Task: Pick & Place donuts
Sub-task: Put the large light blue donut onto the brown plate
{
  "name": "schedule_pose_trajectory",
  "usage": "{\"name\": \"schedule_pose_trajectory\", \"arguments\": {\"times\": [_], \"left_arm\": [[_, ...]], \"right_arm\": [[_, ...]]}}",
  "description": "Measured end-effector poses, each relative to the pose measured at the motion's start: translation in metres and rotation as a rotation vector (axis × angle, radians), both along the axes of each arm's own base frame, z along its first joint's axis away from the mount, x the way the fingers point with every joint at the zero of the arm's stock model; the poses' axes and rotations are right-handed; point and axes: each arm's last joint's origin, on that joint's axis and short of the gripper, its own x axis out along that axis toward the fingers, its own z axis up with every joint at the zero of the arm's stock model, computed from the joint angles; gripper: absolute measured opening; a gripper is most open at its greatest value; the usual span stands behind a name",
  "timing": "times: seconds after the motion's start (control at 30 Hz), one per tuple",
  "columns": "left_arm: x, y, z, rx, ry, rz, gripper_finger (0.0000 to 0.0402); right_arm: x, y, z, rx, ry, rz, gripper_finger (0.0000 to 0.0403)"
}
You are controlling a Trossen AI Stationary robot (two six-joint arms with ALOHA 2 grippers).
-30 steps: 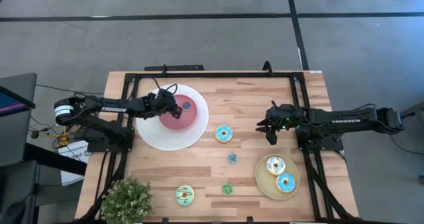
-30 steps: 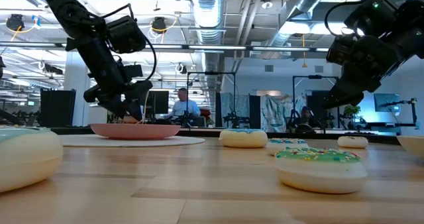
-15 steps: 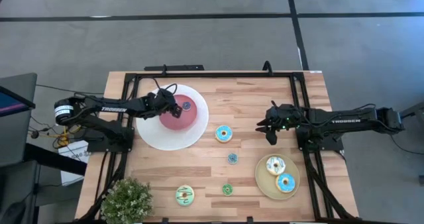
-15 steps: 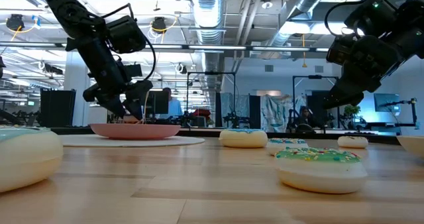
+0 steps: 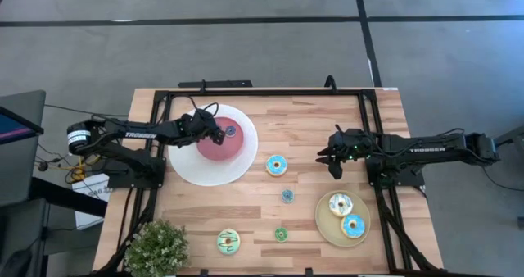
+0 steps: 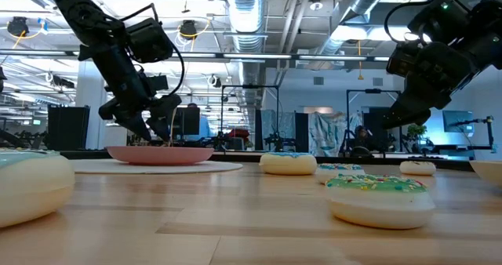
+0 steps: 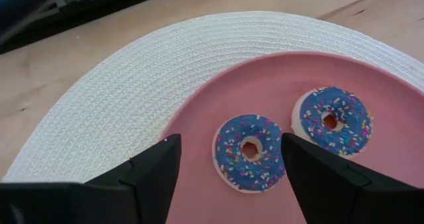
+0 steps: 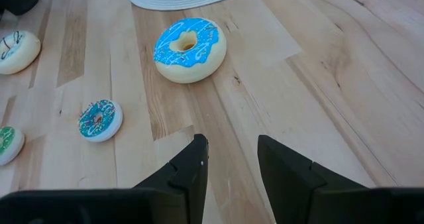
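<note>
The left gripper (image 5: 218,133) hangs low over the pink centre of the big white plate (image 5: 190,170), its jaws spread open and empty on either side of a small blue sprinkled donut (image 7: 250,151); a 2nd small blue donut (image 7: 331,119) lies just beside the first on the same pink surface. The right gripper (image 5: 329,159) hovers above bare wood near the middle of the table (image 5: 311,113), jaws open and holding nothing. Past its fingers lies a larger blue-iced donut (image 8: 189,48), with a small teal donut (image 8: 99,119) and a small green donut (image 8: 8,143) farther along the boards. From above, a pale green donut (image 5: 228,242) sits near the front edge beside a potted plant (image 5: 157,247), and the round tan plate (image 5: 329,224) on the right side carries 2 larger donuts, 1 white-iced (image 5: 340,203) and 1 blue-iced (image 5: 354,224), touching each other.
</note>
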Motion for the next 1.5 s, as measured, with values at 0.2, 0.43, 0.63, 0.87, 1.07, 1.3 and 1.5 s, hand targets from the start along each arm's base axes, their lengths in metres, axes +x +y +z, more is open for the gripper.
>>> {"name": "schedule_pose_trajectory", "arguments": {"times": [0.2, 0.43, 0.63, 0.87, 1.07, 1.3, 1.5], "left_arm": [[0.01, -0.008, 0.019, 0.053, -0.099, -0.063, 0.0254], [0.024, -0.048, 0.044, 0.126, -0.194, -0.27, 0.0232], [0.034, -0.102, 0.048, 0.211, -0.218, -0.474, 0.0131], [0.032, -0.149, 0.05, 0.255, -0.216, -0.751, 0.0011], [0.028, -0.159, 0.047, 0.178, -0.226, -0.798, 0.0021], [0.023, -0.161, 0.032, 0.152, -0.248, -0.967, 0.0002], [0.008, -0.156, 0.01, 0.198, -0.384, -1.043, 0.0001]], "right_arm": [[0.0, 0.0, 0.0, 0.002, 0.0, -0.002, 0.0123], [0.0, 0.0, 0.0, 0.02, -0.001, -0.015, 0.0123], [0.0, 0.0, 0.0, 0.019, -0.001, -0.016, 0.0123], [0.0, 0.0, 0.0, 0.018, -0.001, -0.016, 0.0124], [0.002, 0.0, 0.002, 0.039, -0.032, -0.037, 0.0124], [0.014, 0.004, 0.017, 0.094, -0.226, -0.043, 0.0124], [0.034, 0.011, 0.027, 0.062, -0.313, -0.031, 0.0131]]}}
